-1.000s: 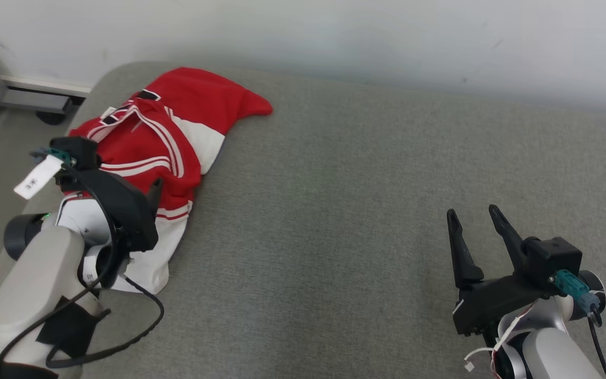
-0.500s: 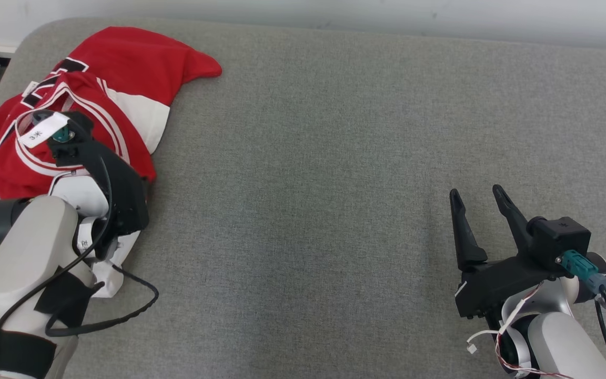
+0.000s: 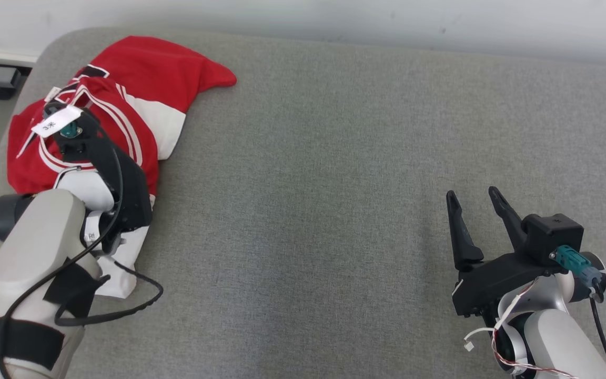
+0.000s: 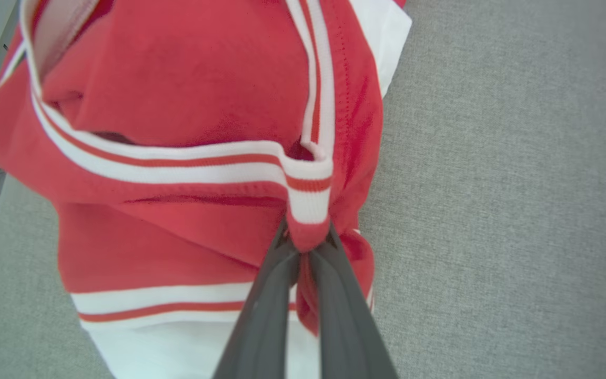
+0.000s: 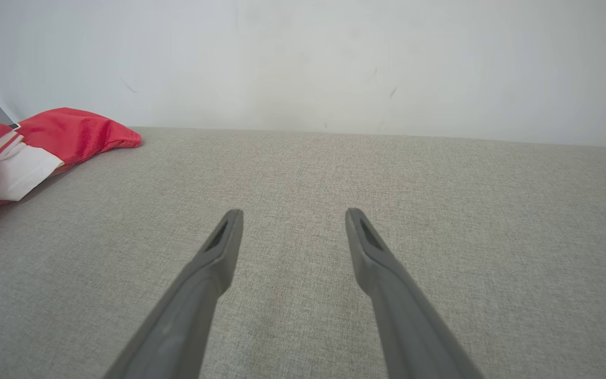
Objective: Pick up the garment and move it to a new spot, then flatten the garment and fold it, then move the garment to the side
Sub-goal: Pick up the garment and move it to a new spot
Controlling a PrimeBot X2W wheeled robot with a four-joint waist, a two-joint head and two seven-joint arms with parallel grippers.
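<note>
Nearest the robot, at the lower right of the head view, the right gripper (image 3: 472, 193) hangs over the grey woven upholstered surface (image 3: 334, 173) with its two long dark fingers spread wide and nothing between them (its own wrist view shows bare fabric through the gap). On the robot's left, the left gripper (image 4: 305, 245) is pinched closed on a bunched fold of the red and white jersey-style garment with striped ribbed trim (image 4: 177, 79). The left wrist view shows the pinch falling right at a white-and-red striped band. The garment lies crumpled near the surface's far left corner, its white lower part closest to the robot beneath the left arm, and a red pointed end reaching toward the far edge. Beyond the surface stands a plain pale wall (image 3: 334, 16).
</note>
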